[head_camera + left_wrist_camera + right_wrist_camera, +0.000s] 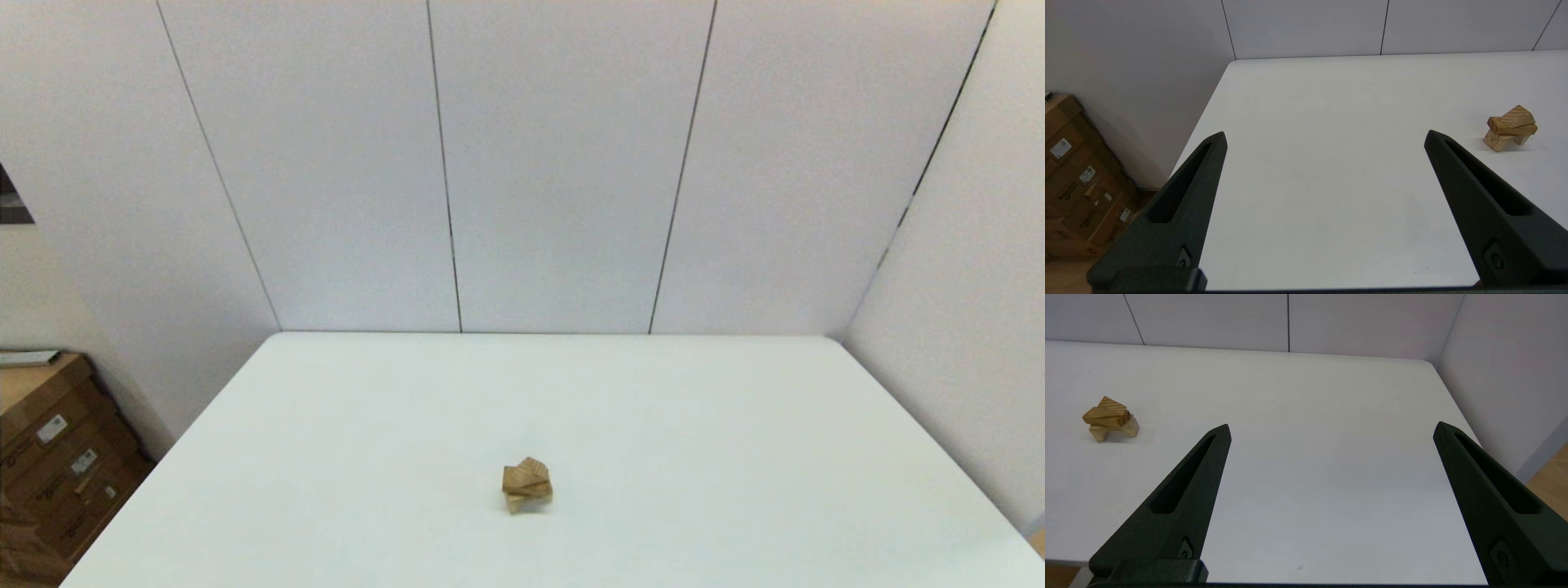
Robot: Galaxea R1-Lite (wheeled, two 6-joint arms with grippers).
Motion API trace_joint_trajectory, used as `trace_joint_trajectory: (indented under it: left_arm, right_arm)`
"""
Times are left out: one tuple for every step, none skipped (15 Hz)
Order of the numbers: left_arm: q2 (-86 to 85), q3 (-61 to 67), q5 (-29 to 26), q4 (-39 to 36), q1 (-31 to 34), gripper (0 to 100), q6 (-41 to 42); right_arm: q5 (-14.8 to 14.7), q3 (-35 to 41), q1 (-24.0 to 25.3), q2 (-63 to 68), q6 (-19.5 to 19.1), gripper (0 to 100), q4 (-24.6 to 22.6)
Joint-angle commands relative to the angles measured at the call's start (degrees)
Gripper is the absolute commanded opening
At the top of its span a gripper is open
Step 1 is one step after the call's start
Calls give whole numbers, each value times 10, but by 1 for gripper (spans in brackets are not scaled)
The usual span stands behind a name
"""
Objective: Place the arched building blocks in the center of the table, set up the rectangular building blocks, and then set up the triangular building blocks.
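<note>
Three wooden blocks sit stacked near the middle of the white table (735,425), toward its near edge. The arch block (517,501) is at the bottom, notch down. The flat bar (527,485) lies across it, and the small wedge (535,468) rests on top, tilted.

Left gripper (1325,139) hangs over the table's left side, fingers spread wide, holding nothing. Right gripper (1331,430) is over the right side, also wide apart and empty. Both are well apart from the stack.

Cardboard boxes (57,465) stand on the floor at left, with white labels too small to read.
</note>
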Motion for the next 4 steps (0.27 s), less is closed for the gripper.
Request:
trace_joint_trajectory:
  left_arm:
    - [1, 0, 0, 0, 0, 100, 0]
    - [1, 0, 0, 0, 0, 100, 0]
    - [1, 0, 0, 0, 0, 100, 0]
    - [1, 0, 0, 0, 0, 100, 0]
  right_arm:
    - [0, -1, 0, 1, 1, 100, 0]
    - [0, 0, 0, 1, 0, 100, 0]
    - [0, -1, 0, 1, 0, 100, 0]
    - [0, 0, 0, 1, 0, 100, 0]
